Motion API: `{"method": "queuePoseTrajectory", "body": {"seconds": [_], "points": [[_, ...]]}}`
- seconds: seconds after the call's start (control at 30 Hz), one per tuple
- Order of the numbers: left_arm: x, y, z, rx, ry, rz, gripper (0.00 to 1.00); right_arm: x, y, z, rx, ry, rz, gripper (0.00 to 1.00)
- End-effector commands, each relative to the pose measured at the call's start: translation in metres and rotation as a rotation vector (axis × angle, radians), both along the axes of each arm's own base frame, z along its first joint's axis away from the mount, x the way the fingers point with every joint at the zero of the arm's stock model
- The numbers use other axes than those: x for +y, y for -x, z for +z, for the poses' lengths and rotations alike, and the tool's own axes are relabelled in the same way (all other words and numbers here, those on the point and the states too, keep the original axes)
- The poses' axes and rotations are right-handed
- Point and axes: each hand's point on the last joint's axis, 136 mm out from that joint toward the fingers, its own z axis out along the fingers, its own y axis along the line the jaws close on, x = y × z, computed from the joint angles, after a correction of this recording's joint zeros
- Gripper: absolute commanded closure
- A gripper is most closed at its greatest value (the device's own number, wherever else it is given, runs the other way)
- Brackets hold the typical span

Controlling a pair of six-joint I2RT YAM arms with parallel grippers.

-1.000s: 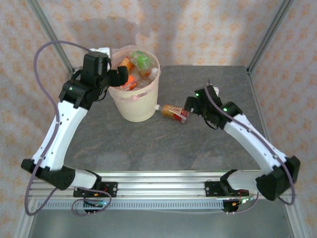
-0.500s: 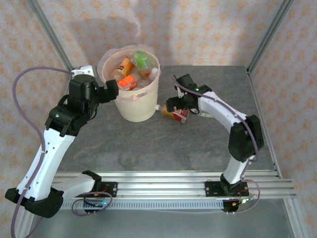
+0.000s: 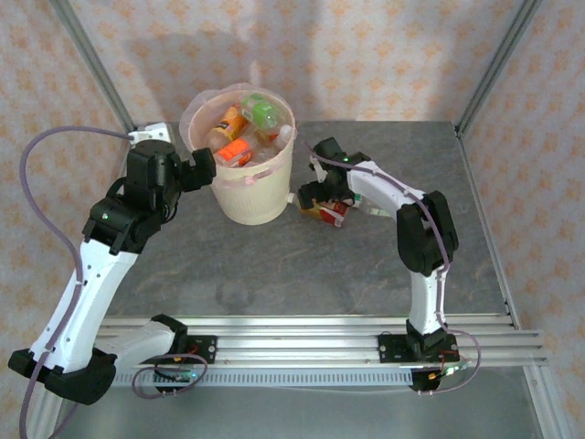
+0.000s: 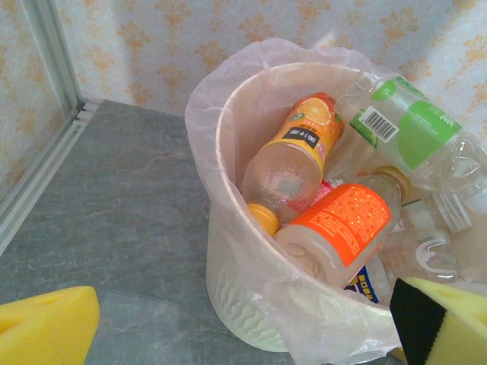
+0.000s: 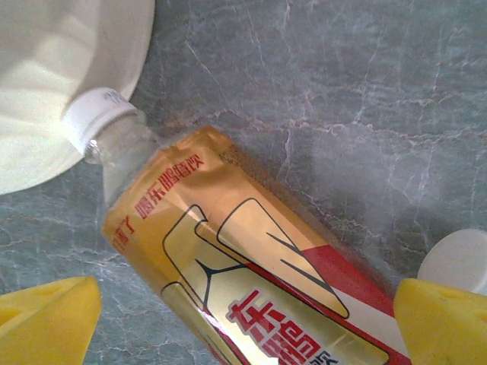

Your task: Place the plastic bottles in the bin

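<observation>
Right wrist: straddling gold-red labelled bottle (image 5: 221, 228) on desk (image 5: 365, 91) with right claw (image 5: 243, 323) spread, cap (image 5: 95, 114) against bin (image 5: 53, 76). Left wrist: facing bottle-filled bin with left claw (image 4: 243, 334) spread.

The bottle (image 5: 243, 258) is glossy plastic, the tabletop (image 5: 365, 91) matt and stone-like.

I work in a lab test cell. The table (image 3: 366, 265) is a grey stone-look slab, with bare aluminium posts (image 3: 90, 62) rising from its far corners. Behind the table and to both sides hang flat cream sheets printed with an orange motif (image 3: 384, 55), set up as a backdrop. A slotted aluminium rail (image 3: 302, 331) runs along the table's near edge with my two arms (image 3: 87, 274) bolted to it. Loose purple cable (image 3: 26, 183) loops off the table's left side.
</observation>
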Motion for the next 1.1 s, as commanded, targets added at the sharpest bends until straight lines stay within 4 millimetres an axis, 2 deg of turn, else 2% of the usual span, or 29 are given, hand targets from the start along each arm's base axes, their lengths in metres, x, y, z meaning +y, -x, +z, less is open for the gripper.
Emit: {"method": "queuePoseTrajectory", "body": {"seconds": [0.0,0.27,0.43,0.67,0.83,1.07], "points": [[0.004,-0.003,0.002,-0.019,0.003,0.03,0.0,0.0,0.007,-0.004,0.037,-0.001,0.018,0.0],[0.003,-0.004,0.002,-0.022,0.012,0.031,0.0,0.008,0.033,-0.004,0.066,-0.035,0.041,0.05],[0.002,-0.005,0.001,-0.022,0.018,0.027,0.0,0.005,0.047,-0.005,0.053,-0.024,0.014,0.06],[0.0,-0.006,0.0,-0.019,0.022,0.024,0.0,0.0,0.061,-0.019,0.044,0.057,-0.016,0.06],[0.0,-0.006,-0.001,-0.019,0.025,0.024,0.0,-0.006,0.064,-0.032,0.034,0.087,-0.077,0.06],[-0.001,-0.006,0.0,-0.019,0.031,0.018,0.0,-0.004,0.076,-0.046,0.063,0.06,-0.075,0.16]]}}
